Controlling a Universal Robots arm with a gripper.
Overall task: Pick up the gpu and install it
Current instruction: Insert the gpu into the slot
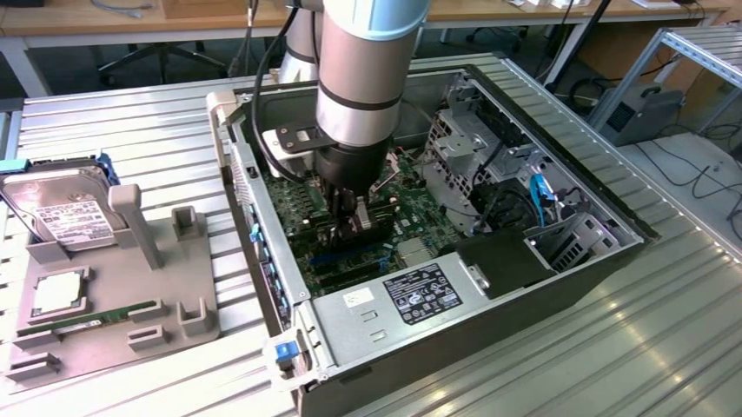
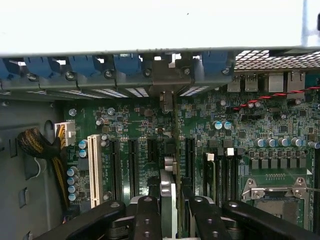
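GPU (image 2: 168, 200) stands edge-on between the fingers of the claw (image 2: 169, 212), down inside the open computer case (image 1: 557, 104), with its lower edge over the motherboard (image 2: 250, 135) among the black expansion slots (image 2: 133, 165). In the wrist view the card runs as a thin vertical line from the claw up toward the rear wall of the case, where its metal end bracket (image 2: 166, 82) meets the row of blue slot clips (image 2: 127, 62). The claw is clenched on the card, one finger pressed against each flat face. Whether the bottom connector is already fully home in its slot cannot be told, since the card and fingers hide that joint.

As for handling, the card looks light and stiff: a thin flat board that should not sag in the grip. It seems fragile in other ways, though, because the faces carry small parts and the edge connector would suffer from any sideways twist. The flat faces near the top edge, about midway along the length, look like the sensible place to hold it, and that is roughly where the fingers sit now. Smooth faces could slip under a downward push.

In the exterior view the arm (image 1: 365, 78) reaches straight down into the case, which lies on the ribbed metal table (image 1: 649, 347). A grey fixture tray (image 1: 174, 313) at the exterior view's left carries a hard drive (image 1: 64, 213) and a green memory stick (image 1: 99, 317).
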